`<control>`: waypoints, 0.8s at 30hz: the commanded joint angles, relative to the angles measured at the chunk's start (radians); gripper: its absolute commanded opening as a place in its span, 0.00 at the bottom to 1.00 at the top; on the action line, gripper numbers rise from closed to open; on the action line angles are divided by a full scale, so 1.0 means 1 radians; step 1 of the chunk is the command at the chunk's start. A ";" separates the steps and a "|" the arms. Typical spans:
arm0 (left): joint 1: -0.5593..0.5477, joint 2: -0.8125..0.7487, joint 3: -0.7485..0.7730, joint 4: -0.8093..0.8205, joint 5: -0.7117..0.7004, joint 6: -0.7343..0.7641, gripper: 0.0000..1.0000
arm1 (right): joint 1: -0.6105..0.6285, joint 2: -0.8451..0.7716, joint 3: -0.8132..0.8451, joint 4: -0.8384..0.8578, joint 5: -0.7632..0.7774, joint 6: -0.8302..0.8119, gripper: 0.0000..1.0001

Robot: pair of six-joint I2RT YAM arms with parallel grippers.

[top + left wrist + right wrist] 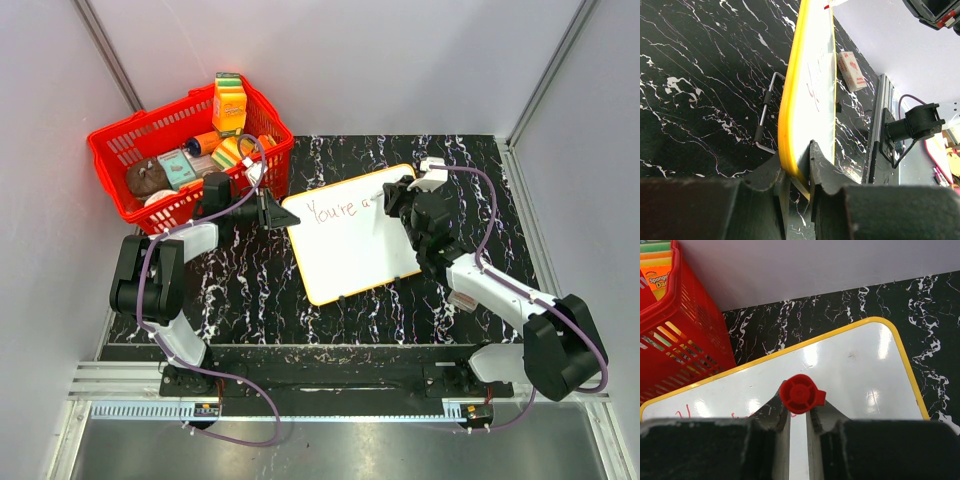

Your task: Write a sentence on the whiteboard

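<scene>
The whiteboard (350, 250) with its orange-yellow rim stands tilted on the black marbled table. Red lettering, the sentence (335, 210), reads "You're a" along its top. My left gripper (274, 212) is shut on the board's left edge; in the left wrist view its fingers (819, 167) pinch the yellow rim of the whiteboard (816, 95) from both sides. My right gripper (393, 197) is shut on a red marker (800, 393), held nearly level, pointing at the whiteboard (855, 365) just right of the last letter. The marker's tip is hidden under its cap end.
A red basket (112, 142) full of groceries, with an orange carton (229, 105), stands at the back left, close to the board's corner. A small white box (851, 70) lies on the table at the board's front right. A wire leg (765, 112) props the board behind.
</scene>
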 commanded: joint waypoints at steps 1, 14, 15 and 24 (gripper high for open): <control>-0.057 0.036 -0.028 -0.066 -0.059 0.216 0.00 | -0.010 -0.006 0.019 0.024 0.010 0.008 0.00; -0.057 0.038 -0.026 -0.068 -0.064 0.218 0.00 | -0.014 -0.006 0.031 0.058 -0.022 0.011 0.00; -0.059 0.038 -0.025 -0.068 -0.062 0.218 0.00 | -0.014 -0.003 0.036 0.060 -0.024 0.009 0.00; -0.059 0.041 -0.022 -0.066 -0.061 0.218 0.00 | -0.015 0.013 0.042 0.083 -0.027 0.008 0.00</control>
